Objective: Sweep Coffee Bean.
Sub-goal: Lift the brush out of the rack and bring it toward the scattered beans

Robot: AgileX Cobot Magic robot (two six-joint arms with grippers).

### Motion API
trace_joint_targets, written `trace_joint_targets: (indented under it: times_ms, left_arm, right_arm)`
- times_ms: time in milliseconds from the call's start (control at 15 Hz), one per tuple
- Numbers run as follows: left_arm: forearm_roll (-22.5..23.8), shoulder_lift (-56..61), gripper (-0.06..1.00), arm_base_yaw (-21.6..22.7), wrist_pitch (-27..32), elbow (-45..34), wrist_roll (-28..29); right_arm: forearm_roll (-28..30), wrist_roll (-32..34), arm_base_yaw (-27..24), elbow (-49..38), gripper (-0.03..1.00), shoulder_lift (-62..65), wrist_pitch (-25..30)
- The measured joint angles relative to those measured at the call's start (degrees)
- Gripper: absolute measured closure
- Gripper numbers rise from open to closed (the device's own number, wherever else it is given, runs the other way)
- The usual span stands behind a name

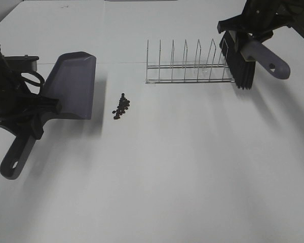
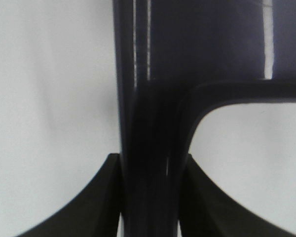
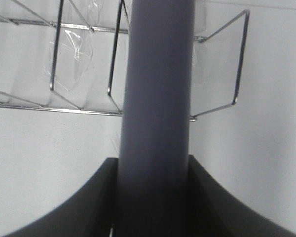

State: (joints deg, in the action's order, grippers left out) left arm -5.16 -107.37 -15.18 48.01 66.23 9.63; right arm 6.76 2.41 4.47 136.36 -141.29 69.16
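Observation:
A small cluster of dark coffee beans (image 1: pixel 121 107) lies on the white table, just right of the grey dustpan (image 1: pixel 73 85). My left gripper (image 1: pixel 34 117) is shut on the dustpan's handle (image 2: pixel 150 187), and the pan's mouth faces the beans. My right gripper (image 1: pixel 251 36) is shut on the grey handle (image 3: pixel 158 98) of a brush (image 1: pixel 240 63). The brush hangs with its black bristles down at the right end of the wire rack, far right of the beans.
A wire dish rack (image 1: pixel 187 65) stands at the back middle of the table (image 1: pixel 182 172), between the beans and the brush; it also shows in the right wrist view (image 3: pixel 79 64).

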Motion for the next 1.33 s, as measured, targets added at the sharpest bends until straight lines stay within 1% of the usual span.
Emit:
trace_joint_targets:
  times_ms: [200,333,400,467,533,667,867,1067,1200,1333]
  left_arm:
    - [0.0,0.0,0.67,0.0,-0.06,0.0,0.0]
    - [0.0,0.0,0.67,0.0,-0.06,0.0,0.0]
    - [0.0,0.0,0.67,0.0,-0.06,0.0,0.0]
    - [0.06,0.0,0.67,0.0,-0.11,0.0,0.0]
    - [0.06,0.0,0.68,0.0,-0.11,0.0,0.0]
    - [0.23,0.0,0.68,0.0,-0.17,0.0,0.0]
    - [1.43,-0.92,0.68,0.0,-0.29,0.0,0.11]
    - [1.6,-3.32,0.68,0.0,-0.34,0.0,0.29]
    - [1.6,-4.41,0.68,0.0,-0.92,0.0,0.8]
    - [1.6,-6.3,0.68,0.0,-0.97,0.0,1.09]
  right_arm:
    - [-0.11,0.06,0.0,1.95,0.68,4.01,0.92]
    - [-1.6,0.06,0.0,2.18,0.68,6.25,1.03]
    - [-3.55,0.06,0.0,2.18,0.68,7.33,1.15]
    - [-6.76,0.06,0.23,1.38,0.68,9.34,1.38]
    - [-7.28,0.06,0.46,-0.46,0.68,10.71,1.38]
    - [-7.05,-0.06,1.72,-7.45,0.68,15.13,1.38]
    - [-4.87,-0.06,5.21,-17.82,0.68,20.86,1.38]
    - [-2.01,2.35,9.91,-25.95,0.68,22.4,1.43]
    - [-0.52,5.33,12.43,-30.08,0.68,22.35,-0.8]
    - [2.58,9.8,15.01,-33.69,0.68,22.29,-5.73]
